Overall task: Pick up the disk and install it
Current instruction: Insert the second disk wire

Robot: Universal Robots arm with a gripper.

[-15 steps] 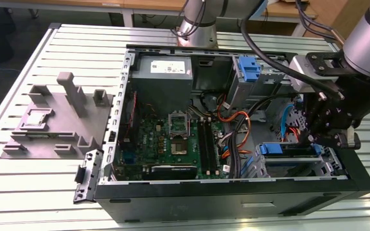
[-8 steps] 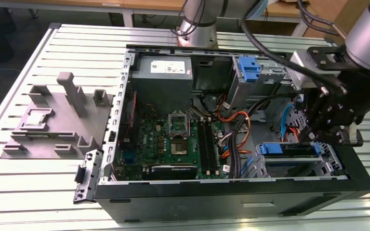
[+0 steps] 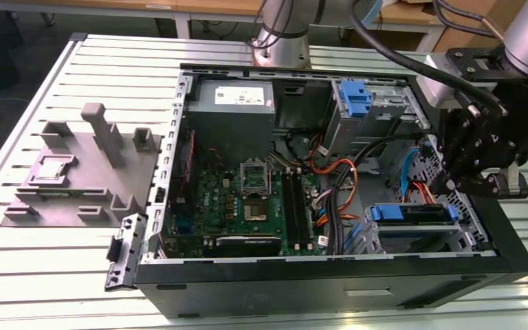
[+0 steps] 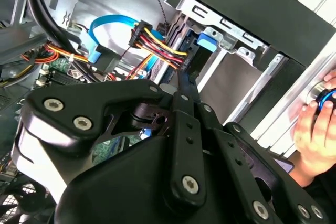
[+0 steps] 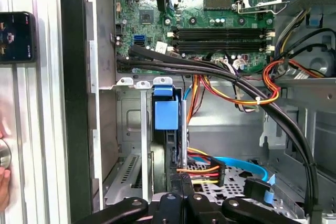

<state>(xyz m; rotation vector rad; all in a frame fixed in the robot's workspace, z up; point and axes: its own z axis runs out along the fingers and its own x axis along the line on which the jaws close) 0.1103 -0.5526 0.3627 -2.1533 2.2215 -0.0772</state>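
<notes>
1. The disk [image 3: 412,213] sits in the drive bay at about 4 o'clock in the open computer case [image 3: 337,278], seen as a blue strip; in the first wrist view the disk [image 5: 166,115] stands edge-on between the bay's metal walls.
2. The gripper [image 3: 466,180] hangs just above the bay, at the case's edge on the exterior view's right.
3. Its fingers appear closed together and hold nothing.
4. Cables [image 5: 236,93] cross near the bay, so room is narrow.
5. A hand [image 4: 315,135] rests outside the case.

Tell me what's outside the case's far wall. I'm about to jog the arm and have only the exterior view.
Observer: In the second wrist view, a person's hand rests on the table just outside the case.
Operator: Anything else out there?
Observer: A dark phone lies by that wall, in the first wrist view.
Operator: And the disk?
Observer: In the first wrist view the disk shows edge-on, a blue strip in the drive bay, just ahead of the tool.
</notes>
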